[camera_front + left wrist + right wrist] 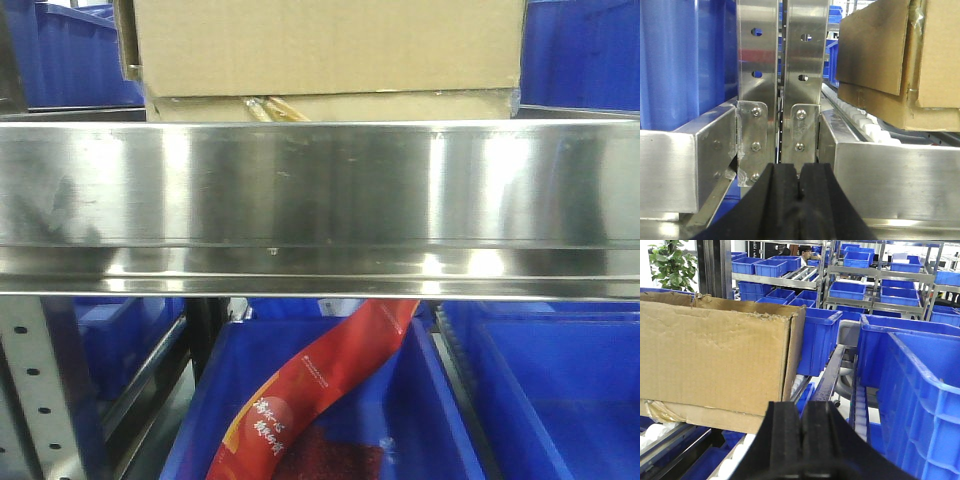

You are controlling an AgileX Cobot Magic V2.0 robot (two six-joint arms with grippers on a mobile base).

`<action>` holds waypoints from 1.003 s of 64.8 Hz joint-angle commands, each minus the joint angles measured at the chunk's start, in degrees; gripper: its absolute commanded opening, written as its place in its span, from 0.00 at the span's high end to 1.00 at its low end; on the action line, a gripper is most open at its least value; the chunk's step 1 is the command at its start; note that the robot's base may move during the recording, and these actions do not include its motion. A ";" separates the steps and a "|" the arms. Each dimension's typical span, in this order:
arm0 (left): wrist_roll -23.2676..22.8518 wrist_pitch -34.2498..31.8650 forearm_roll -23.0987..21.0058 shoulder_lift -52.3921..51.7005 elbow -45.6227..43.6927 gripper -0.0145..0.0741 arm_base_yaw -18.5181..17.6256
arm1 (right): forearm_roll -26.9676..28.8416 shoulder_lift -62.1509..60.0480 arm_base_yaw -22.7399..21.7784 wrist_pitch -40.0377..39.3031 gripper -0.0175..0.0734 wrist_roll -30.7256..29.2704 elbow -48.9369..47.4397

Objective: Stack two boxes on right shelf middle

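One brown cardboard box sits on the steel shelf (320, 185), behind its shiny front rim. The box's flap hangs down over its side (380, 106), which shows only as a thin strip. In the left wrist view the box (875, 45) stands on white rollers to the right of my left gripper (799, 167). That gripper is shut, empty, and faces the grey uprights. In the right wrist view the box (715, 365) lies left of my right gripper (801, 405), shut and apart from it.
Blue bins (910, 390) crowd the right side, and more stand behind on other racks. Below the shelf rim a blue bin (420, 420) holds a red package (320, 385). Perforated uprights (780, 75) stand close ahead of the left gripper, and a blue bin (685, 60) is at its left.
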 commanded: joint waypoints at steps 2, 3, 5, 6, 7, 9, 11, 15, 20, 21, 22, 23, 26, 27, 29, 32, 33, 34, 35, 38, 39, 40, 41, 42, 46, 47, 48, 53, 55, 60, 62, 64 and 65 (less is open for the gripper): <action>0.30 -1.25 -0.30 -0.35 -0.14 0.96 0.25 | -0.32 -0.34 -0.25 -1.48 0.98 -0.15 0.16; 0.30 -1.25 -0.30 -0.35 -0.14 0.96 0.25 | -0.32 -0.34 -0.25 -1.48 0.98 -0.15 0.16; 0.30 -1.25 -0.30 -0.35 -0.14 0.96 0.25 | -0.32 -0.34 -0.25 -1.48 0.98 -0.15 0.16; 0.30 -1.25 -0.30 -0.35 -0.14 0.96 0.25 | -0.32 -0.34 -0.25 -1.48 0.98 -0.15 0.16; 0.30 -1.25 -0.30 -0.35 -0.14 0.96 0.25 | -0.32 -0.34 -0.25 -1.48 0.98 -0.15 0.16; 0.30 -1.25 -0.30 -0.35 -0.14 0.96 0.25 | -0.32 -0.34 -0.25 -1.48 0.98 -0.15 0.16; 0.30 -1.25 -0.30 -0.35 -0.14 0.96 0.25 | -0.32 -0.34 -0.25 -1.48 0.98 -0.15 0.16; 0.30 -1.25 -0.30 -0.35 -0.14 0.96 0.25 | -0.32 -0.34 -0.25 -1.48 0.98 -0.15 0.16; 0.30 -1.25 -0.30 -0.35 -0.14 0.96 0.25 | -0.32 -0.34 -0.25 -1.48 0.98 -0.15 0.16; 0.30 -1.25 -0.30 -0.35 -0.14 0.96 0.25 | -0.32 -0.34 -0.25 -1.48 0.98 -0.15 0.16; 0.30 -1.25 -0.30 -0.35 -0.14 0.96 0.25 | -0.32 -0.34 -0.25 -1.48 0.98 -0.15 0.16; 0.30 -1.25 -0.30 -0.35 -0.14 0.96 0.25 | -0.32 -0.34 -0.25 -1.48 0.98 -0.15 0.16; 0.30 -1.25 -0.30 -0.35 -0.14 0.96 0.25 | -0.32 -0.34 -0.25 -1.48 0.98 -0.15 0.16; 0.30 -1.25 -0.30 -0.35 -0.14 0.96 0.25 | -0.32 -0.34 -0.25 -1.48 0.98 -0.15 0.16; 0.30 -1.25 -0.30 -0.35 -0.14 0.96 0.25 | -0.32 -0.34 -0.25 -1.48 0.98 -0.15 0.16; 0.30 -1.25 -0.30 -0.35 -0.14 0.96 0.25 | -0.32 -0.34 -0.25 -1.48 0.98 -0.15 0.16; 0.30 -1.25 -0.30 -0.35 -0.14 0.96 0.25 | -0.32 -0.34 -0.25 -1.48 0.98 -0.15 0.16; 0.30 -1.25 -0.30 -0.35 -0.14 0.96 0.25 | -0.32 -0.34 -0.25 -1.48 0.98 -0.15 0.16; 0.30 -1.25 -0.30 -0.35 -0.14 0.96 0.25 | -0.32 -0.34 -0.25 -1.48 0.98 -0.15 0.16; 0.30 -1.25 -0.30 -0.35 -0.14 0.96 0.25 | -0.32 -0.34 -0.37 -1.36 0.98 -0.15 0.16; 0.30 -1.25 -0.30 -0.35 -0.14 0.96 0.25 | -0.32 -0.34 -0.37 -1.24 0.98 -0.15 0.21; 0.30 -1.25 -0.30 -0.35 -0.14 0.96 0.25 | -0.32 -0.34 -0.37 -1.24 0.98 -0.15 0.21; 0.30 -1.25 -0.30 -0.35 -0.14 0.96 0.25 | -0.32 -0.34 -0.37 -1.25 0.98 -0.15 0.32; 0.30 -1.25 -0.30 -0.35 -0.14 0.96 0.25 | -0.32 -0.34 -0.37 -1.25 0.98 -0.15 0.32; 0.30 -1.25 -0.30 -0.35 -0.14 0.96 0.25 | -0.75 -0.34 -1.07 -1.88 0.98 -0.15 0.62; 0.30 -1.25 -0.30 -0.35 -0.14 0.96 0.25 | -0.75 -0.34 -1.42 -1.88 0.98 -0.15 0.79; 0.30 -1.25 -0.30 -0.35 -0.14 0.96 0.25 | -0.75 -0.34 -2.07 -1.88 0.98 -0.15 0.86; 0.30 -1.25 -0.30 -0.35 -0.14 0.96 0.25 | -0.75 -1.06 -5.43 -2.77 0.98 1.04 2.73; 0.30 -1.25 -0.30 -0.35 -0.14 0.96 0.25 | -0.75 -1.65 -6.91 -2.92 0.98 1.42 3.67; 0.30 -1.25 -0.30 -0.35 -0.14 0.96 0.25 | -0.75 -3.93 -10.89 -4.15 0.98 1.73 7.07; 0.30 -1.25 -0.30 -0.35 -0.14 0.96 0.25 | -0.75 -4.98 -12.16 -4.90 0.98 1.86 8.63; 0.30 -1.25 -0.30 -0.35 -0.14 0.96 0.25 | -0.75 -6.42 -13.59 -5.85 0.98 2.00 10.68; 0.30 -1.25 -0.30 -0.35 -0.14 0.96 0.25 | -0.75 -7.01 -14.11 -6.34 0.98 2.11 11.55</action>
